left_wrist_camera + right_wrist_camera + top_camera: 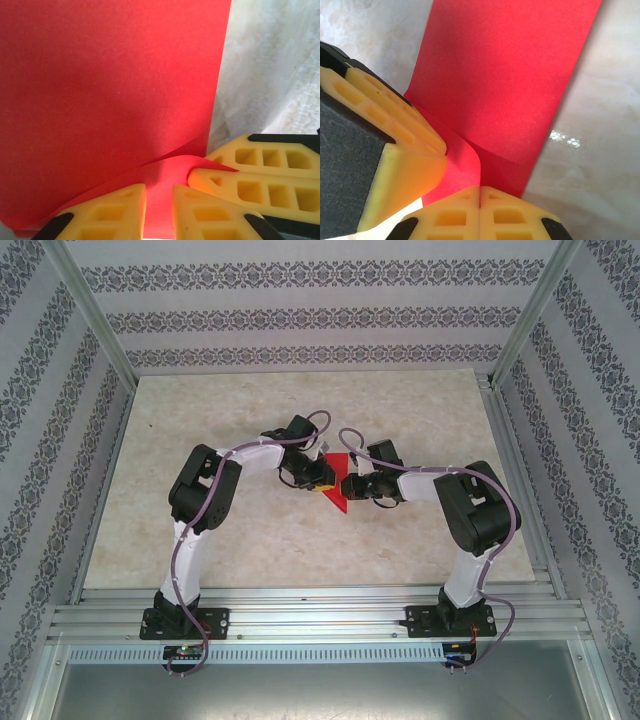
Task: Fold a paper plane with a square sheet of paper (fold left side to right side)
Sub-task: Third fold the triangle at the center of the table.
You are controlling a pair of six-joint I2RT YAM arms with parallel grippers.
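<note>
The red sheet of paper (338, 500) lies mid-table between both grippers, folded into a narrower strip (510, 75). Its near flap (165, 172) curls up off the layer below. My right gripper (480, 192) is shut, and in the left wrist view its fingers (235, 187) pinch a pointed corner of that flap. My left gripper (159, 192) sits right beside it with its jaws a little apart. The lifted flap shows in the gap, untouched by either pad. From above, the left gripper (322, 478) and right gripper (348, 486) almost touch over the paper.
The marbled beige tabletop (250, 530) stretches around the paper on all sides. Patterned walls and metal posts (95, 330) enclose it. An aluminium rail (320, 605) with both arm bases runs along the near edge.
</note>
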